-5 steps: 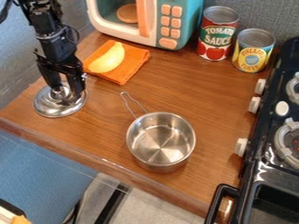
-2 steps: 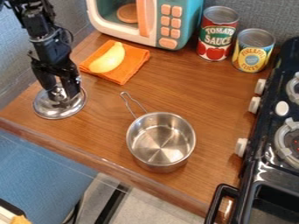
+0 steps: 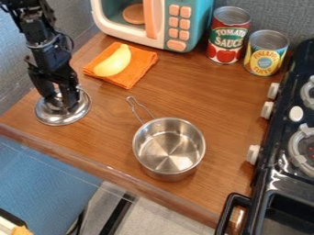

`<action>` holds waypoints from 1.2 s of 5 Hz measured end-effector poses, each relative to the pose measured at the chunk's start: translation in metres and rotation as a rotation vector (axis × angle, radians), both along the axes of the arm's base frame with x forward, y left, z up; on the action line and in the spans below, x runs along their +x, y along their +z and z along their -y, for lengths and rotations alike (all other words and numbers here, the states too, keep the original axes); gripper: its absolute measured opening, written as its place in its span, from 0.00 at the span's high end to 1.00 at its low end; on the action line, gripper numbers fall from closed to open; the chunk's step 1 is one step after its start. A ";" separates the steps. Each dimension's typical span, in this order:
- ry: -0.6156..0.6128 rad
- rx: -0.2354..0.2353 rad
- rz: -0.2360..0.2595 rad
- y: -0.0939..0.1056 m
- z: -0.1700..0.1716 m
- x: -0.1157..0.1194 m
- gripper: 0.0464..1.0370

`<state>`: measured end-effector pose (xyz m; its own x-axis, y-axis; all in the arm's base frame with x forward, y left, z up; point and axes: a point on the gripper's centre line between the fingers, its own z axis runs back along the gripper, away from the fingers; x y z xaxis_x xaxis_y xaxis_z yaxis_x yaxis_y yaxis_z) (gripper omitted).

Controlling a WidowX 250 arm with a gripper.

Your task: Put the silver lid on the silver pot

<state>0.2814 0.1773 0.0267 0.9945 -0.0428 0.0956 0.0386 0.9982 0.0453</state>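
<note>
The black gripper (image 3: 59,97) hangs down at the left of the counter, low over the silver lid. Its fingers stand apart, one on either side of the lid's knob, so it looks open. The silver lid (image 3: 62,115) lies flat on the wood near the left edge, partly covered by the fingers. Right of it, near the counter's front, the silver pot (image 3: 169,149) stands upright and uncovered, its wire handle angled toward the upper left.
An orange cloth (image 3: 138,73) with a yellow toy (image 3: 114,61) on it lies behind the lid. A toy microwave (image 3: 199,20), a red can (image 3: 227,39) and a yellow can (image 3: 266,54) line the back. The black stove (image 3: 279,137) is at right.
The gripper has shifted a little left and slightly lower around the lid's knob. The lid has moved very slightly toward the front; the pot has stayed in place.
</note>
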 end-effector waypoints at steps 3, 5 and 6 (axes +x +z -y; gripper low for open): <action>0.019 0.025 0.000 0.001 -0.002 -0.001 0.76; -0.005 0.037 0.004 0.030 0.025 0.005 0.76; -0.049 0.036 0.012 0.054 0.062 0.004 0.76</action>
<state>0.2858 0.1149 0.0808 0.9899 -0.0952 0.1046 0.0868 0.9928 0.0823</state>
